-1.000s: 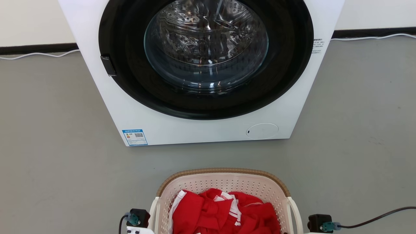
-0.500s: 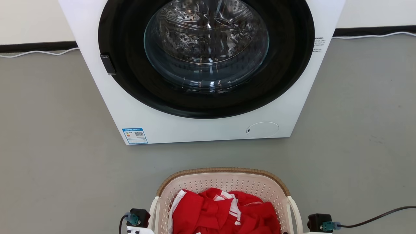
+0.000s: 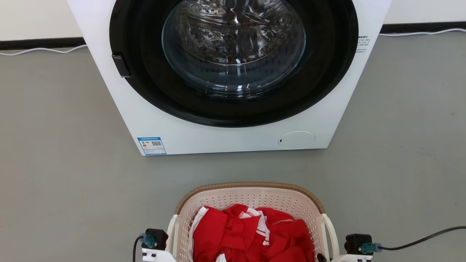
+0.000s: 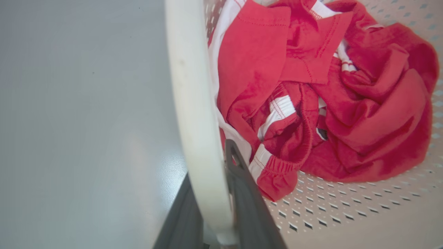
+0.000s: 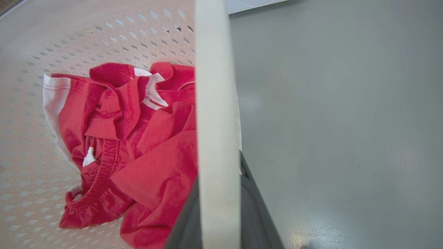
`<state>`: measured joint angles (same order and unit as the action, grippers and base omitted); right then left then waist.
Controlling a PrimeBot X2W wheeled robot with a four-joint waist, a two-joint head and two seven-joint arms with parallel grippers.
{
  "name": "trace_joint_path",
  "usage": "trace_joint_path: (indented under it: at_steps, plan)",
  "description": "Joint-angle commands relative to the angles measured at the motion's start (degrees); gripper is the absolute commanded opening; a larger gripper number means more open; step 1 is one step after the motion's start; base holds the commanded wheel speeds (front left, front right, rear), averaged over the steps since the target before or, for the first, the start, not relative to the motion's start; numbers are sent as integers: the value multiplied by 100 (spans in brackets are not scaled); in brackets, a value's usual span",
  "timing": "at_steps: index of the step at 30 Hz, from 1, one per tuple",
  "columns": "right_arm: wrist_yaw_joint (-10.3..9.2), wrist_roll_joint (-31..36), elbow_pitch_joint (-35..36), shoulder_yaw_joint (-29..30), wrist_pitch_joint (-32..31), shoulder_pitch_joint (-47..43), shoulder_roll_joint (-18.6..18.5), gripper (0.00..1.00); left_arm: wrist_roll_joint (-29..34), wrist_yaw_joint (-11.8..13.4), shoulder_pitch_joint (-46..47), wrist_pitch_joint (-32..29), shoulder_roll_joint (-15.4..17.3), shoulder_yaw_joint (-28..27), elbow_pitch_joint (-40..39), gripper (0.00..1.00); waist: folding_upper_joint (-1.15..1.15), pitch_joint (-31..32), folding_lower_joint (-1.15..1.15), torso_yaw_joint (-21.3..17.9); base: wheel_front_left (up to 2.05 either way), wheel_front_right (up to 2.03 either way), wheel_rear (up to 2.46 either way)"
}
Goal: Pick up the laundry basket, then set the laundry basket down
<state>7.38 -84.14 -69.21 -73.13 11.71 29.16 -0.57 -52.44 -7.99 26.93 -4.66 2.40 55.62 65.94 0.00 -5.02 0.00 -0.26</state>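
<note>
Laundry basket (image 3: 251, 193): centred between both arms, one side loop toward each.
Left gripper (image 4: 209, 162): closed around left handle (image 4: 187, 86).
Right gripper (image 5: 218, 173): closed around right handle (image 5: 214, 86).

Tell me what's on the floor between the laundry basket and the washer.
Nothing. In the head view, that stretch is bare grey floor, from the laundry basket rim up to the washer front.

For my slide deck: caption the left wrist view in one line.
The left gripper grips the laundry basket by its white handle, fingers either side; red-and-white clothes lie inside.
</note>
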Motion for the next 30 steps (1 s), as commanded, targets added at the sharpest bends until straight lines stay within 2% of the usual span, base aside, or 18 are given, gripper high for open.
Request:
trace_joint_path:
  at_steps: [1,30]
  plan:
    - [11,-21,-82,-17,137,58,-231,0,-43,51,229,91,338,-85,68,0,0,-21,0,7,0,0,0]
    - [11,-10,-21,-22,13,-4,-231,0,-200,51,227,-42,396,93,36,0,0,67,0,-30,0,0,0]
